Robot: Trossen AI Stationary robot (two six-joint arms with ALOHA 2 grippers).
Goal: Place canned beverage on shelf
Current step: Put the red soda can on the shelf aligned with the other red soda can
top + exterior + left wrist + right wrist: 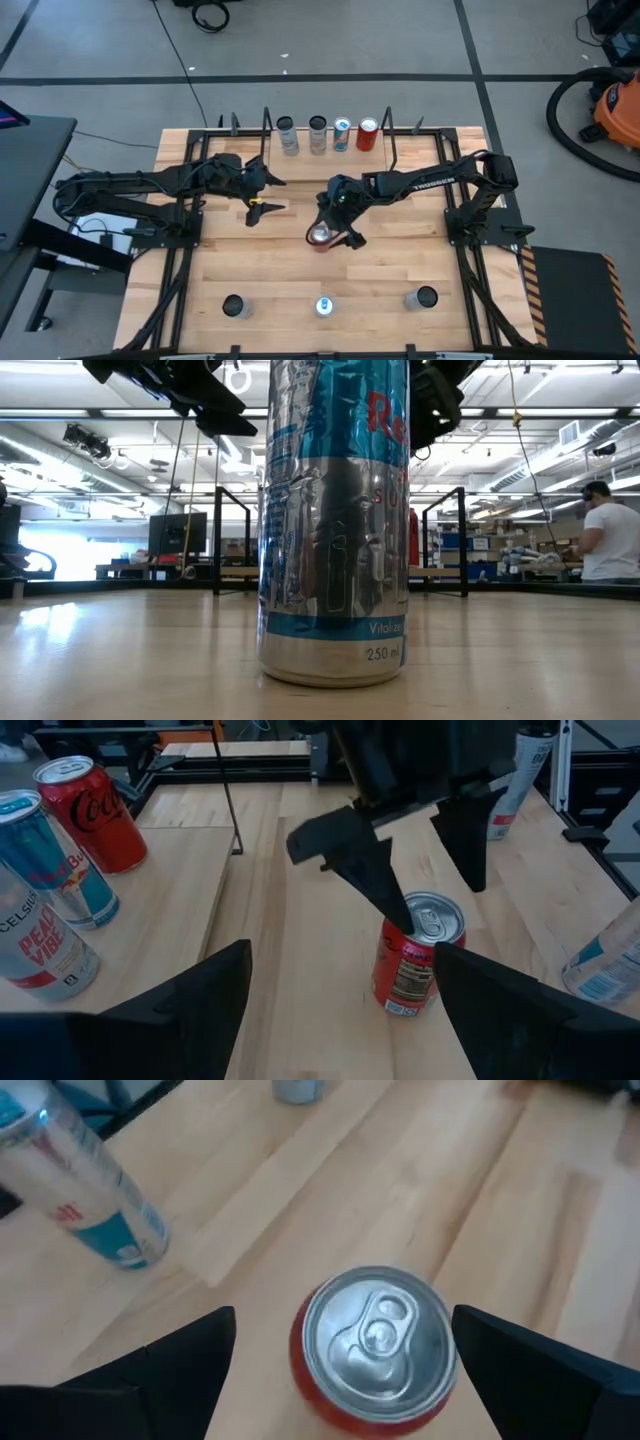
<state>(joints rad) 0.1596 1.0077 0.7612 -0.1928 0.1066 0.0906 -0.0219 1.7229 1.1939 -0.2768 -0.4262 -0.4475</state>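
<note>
1. Four cans already stand in a row on the low pale-wood shelf [328, 150] at the far edge of the butcher-block table [270, 270], between its two black wire frames.
2. The short red aluminium can with a silver pull-tab top [320, 237] stands upright near the middle of the table, well apart from the shelf.
3. The right gripper [338, 225] hangs directly over this can, fingers spread wide to either side of it and not yet clamped.
4. The left gripper [262, 195] waits nearby, fingers apart and empty, facing the can.
5. Judged by its look, the can is stiff but thin-walled, smooth and slippery; a hard squeeze could dent it. The mid-body, below the rim, seems the safest place to grip, keeping it upright.
</note>
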